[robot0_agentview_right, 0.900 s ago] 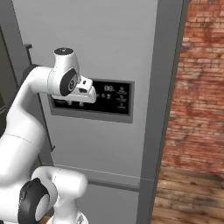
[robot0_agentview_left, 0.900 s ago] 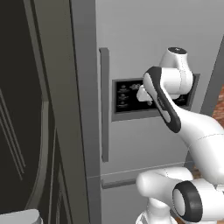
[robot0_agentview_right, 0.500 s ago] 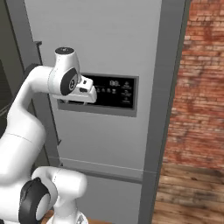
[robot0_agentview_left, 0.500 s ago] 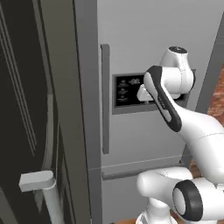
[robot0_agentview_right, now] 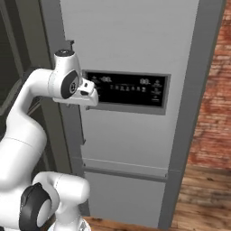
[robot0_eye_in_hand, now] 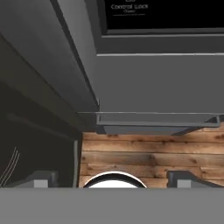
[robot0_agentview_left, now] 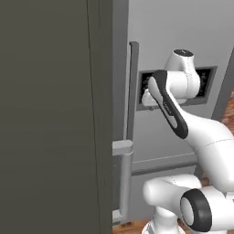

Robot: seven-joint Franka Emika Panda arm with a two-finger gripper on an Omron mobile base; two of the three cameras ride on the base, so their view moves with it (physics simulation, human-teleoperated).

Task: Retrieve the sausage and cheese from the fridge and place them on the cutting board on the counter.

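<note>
The grey steel fridge point(robot0_agentview_left: 160, 27) stands right in front of me, and its black dispenser panel point(robot0_agentview_right: 131, 88) faces the right base view. My gripper point(robot0_agentview_right: 88, 95) hangs at panel height, just right of the long vertical handle point(robot0_agentview_left: 132, 91), and points down along the door. In the hand view the gripper point(robot0_eye_in_hand: 113, 180) is open, its fingertips point(robot0_eye_in_hand: 40, 179) spread wide with nothing between them, over the fridge point(robot0_eye_in_hand: 153, 78) front and the wood floor. The sausage, the cheese, the cutting board and the counter are out of view.
A broad dark grey door panel point(robot0_agentview_left: 50, 114) with its own handle point(robot0_agentview_left: 122, 173) looms close at the left. Red brick wall point(robot0_agentview_right: 216, 99) flanks the fridge on the right, above wooden floor point(robot0_agentview_right: 203, 198). Dark cabinetry point(robot0_agentview_right: 18, 54) sits left of the arm.
The jaws are still wide apart. The whole scene has shifted rightward in both base views, so the camera has moved; the dark panel at left now takes up far more of the picture.
</note>
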